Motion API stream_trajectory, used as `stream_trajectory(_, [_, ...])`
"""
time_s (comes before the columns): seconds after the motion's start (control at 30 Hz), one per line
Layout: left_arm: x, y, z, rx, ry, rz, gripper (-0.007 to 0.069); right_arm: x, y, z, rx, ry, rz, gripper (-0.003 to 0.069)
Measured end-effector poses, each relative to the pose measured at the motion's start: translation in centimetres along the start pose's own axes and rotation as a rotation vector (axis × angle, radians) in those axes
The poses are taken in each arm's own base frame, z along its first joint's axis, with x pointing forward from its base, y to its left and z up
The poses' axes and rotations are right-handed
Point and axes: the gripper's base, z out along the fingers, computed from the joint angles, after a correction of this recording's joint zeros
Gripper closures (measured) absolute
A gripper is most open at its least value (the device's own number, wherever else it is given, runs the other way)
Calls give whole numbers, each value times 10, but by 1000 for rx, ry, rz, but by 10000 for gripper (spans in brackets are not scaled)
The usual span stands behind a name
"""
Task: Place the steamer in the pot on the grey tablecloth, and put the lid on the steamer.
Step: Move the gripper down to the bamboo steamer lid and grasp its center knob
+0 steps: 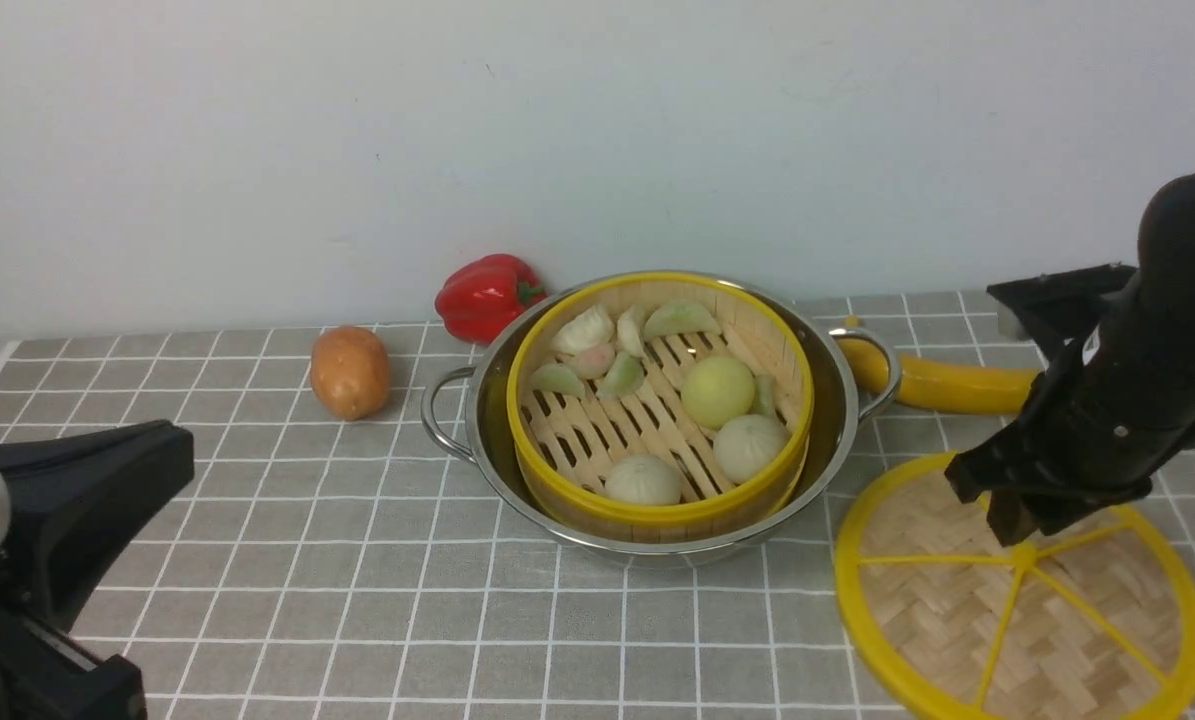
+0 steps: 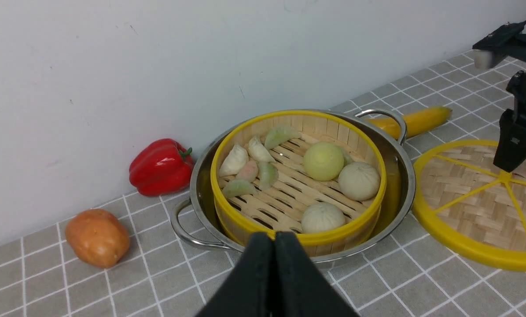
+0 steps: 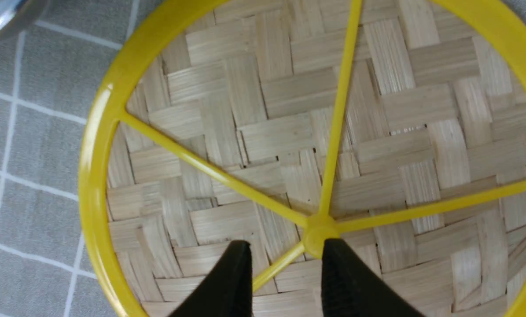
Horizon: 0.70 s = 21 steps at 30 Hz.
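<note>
Lid [image 1: 967, 600] laid flat on grey tablecloth [image 1: 357, 560], just beside pot [image 1: 847, 400]; steamer [image 1: 657, 505] already seated in pot. Lid judged light, stiff, thin (rim hard to pinch against cloth); centre knob [image 3: 318, 231] best gripped. Right end effector [image 3: 287, 244] part-open over knob, nothing held. Left end effector [image 2: 274, 240] closed, empty.
</note>
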Motion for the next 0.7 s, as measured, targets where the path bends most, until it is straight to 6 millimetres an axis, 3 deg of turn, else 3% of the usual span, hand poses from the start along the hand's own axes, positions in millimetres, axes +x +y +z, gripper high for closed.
stream_trajectory(0.5, [1,-1,0,7,12,6,647,-3,-4,33,37,81,0,418])
stream_trajectory(0.63, [3,-1,0,14,27,7,647,-5,-6,33,55,69,-12,515])
stream_trajectory(0.7, [3,-1,0,14,27,7,647,-5,-6,33,57,71,-14,512])
